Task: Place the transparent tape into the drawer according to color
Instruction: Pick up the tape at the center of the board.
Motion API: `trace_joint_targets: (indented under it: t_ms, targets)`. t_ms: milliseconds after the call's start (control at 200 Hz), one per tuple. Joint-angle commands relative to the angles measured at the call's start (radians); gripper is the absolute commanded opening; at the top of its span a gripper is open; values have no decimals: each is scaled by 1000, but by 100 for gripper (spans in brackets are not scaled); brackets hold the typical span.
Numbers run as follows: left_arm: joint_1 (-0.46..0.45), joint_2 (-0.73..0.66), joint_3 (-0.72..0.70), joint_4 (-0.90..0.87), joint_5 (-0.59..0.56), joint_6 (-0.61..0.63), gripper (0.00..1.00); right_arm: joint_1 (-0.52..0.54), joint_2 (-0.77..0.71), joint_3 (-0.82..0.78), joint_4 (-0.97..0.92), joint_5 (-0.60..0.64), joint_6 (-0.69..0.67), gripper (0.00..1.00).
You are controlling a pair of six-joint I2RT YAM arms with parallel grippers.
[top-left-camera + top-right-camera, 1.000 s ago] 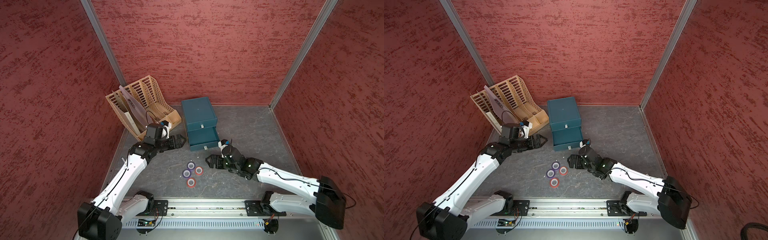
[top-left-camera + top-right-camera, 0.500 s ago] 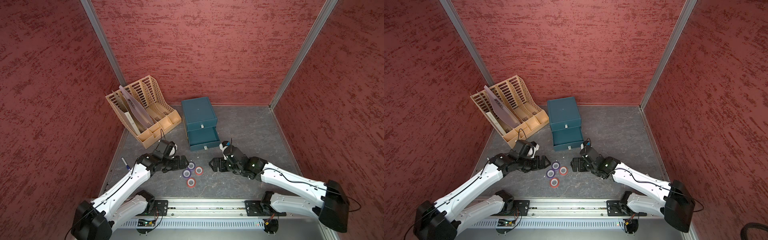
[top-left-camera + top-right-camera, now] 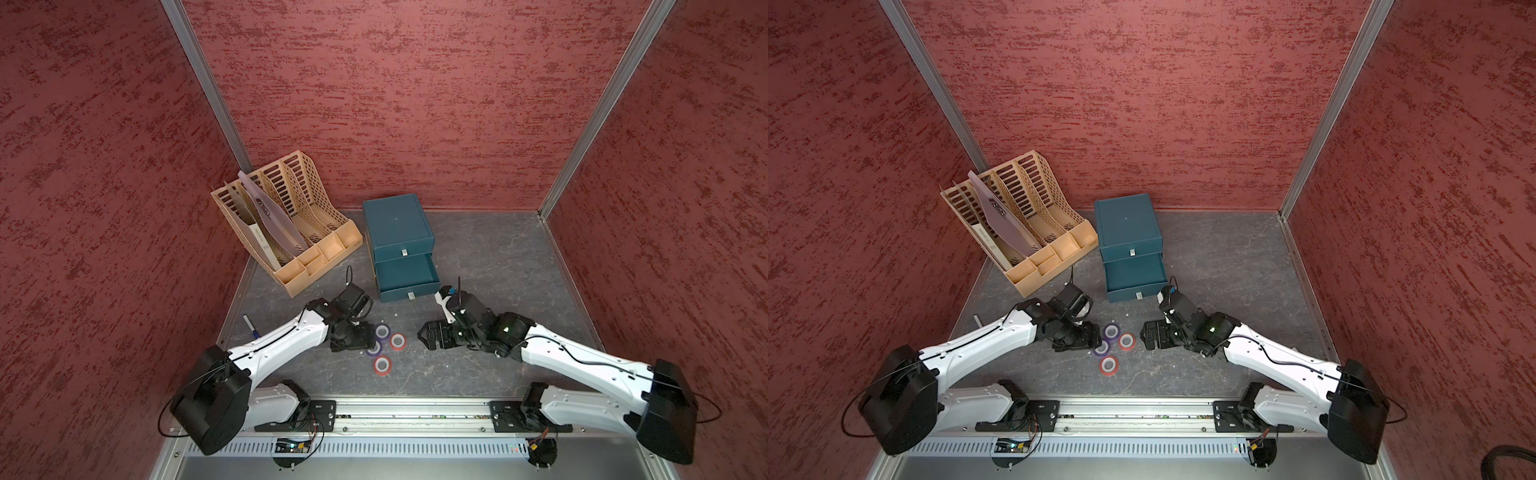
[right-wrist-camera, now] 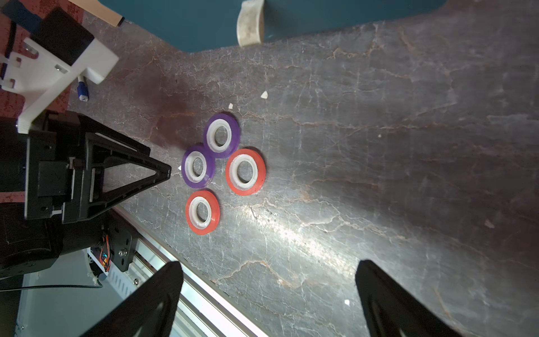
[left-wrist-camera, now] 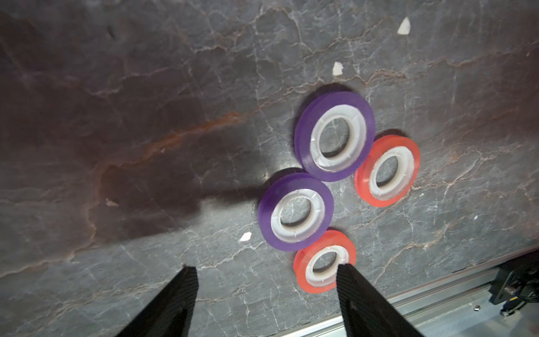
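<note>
Since the left arm dropped across the surface (image 3: 478, 266) from beside the open drawer (image 3: 395, 293), the left claw (image 5: 267, 270) is narrowing, empty, just short of a purple roll (image 5: 296, 211). Right claw (image 4: 269, 265) wide open, empty. Four tape rolls (image 3: 382, 331) clustered on surface; likely pick next.

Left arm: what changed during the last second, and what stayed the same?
The left gripper swung from beside the drawer box over to the tape rolls, open and empty. The rolls, the drawer box with its lower drawer open, and the right gripper hardly moved.
</note>
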Motion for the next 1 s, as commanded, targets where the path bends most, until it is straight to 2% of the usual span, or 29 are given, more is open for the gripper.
trace_joint_targets:
  t_ms: [0,215,822,992]
  targets:
    - [-15,43,34,-9,-29,26,74,-21,-20,16,-22,-19,-28,99]
    - [-41,125,54,-1,-50,31,68,-45,-38,2,-21,-29,-28,99]
    - [-72,210,51,56,-98,8,57,-73,-50,-13,-15,-43,-22,99]
    - [-78,232,46,64,-105,7,50,-78,-52,-17,-13,-44,-19,99]
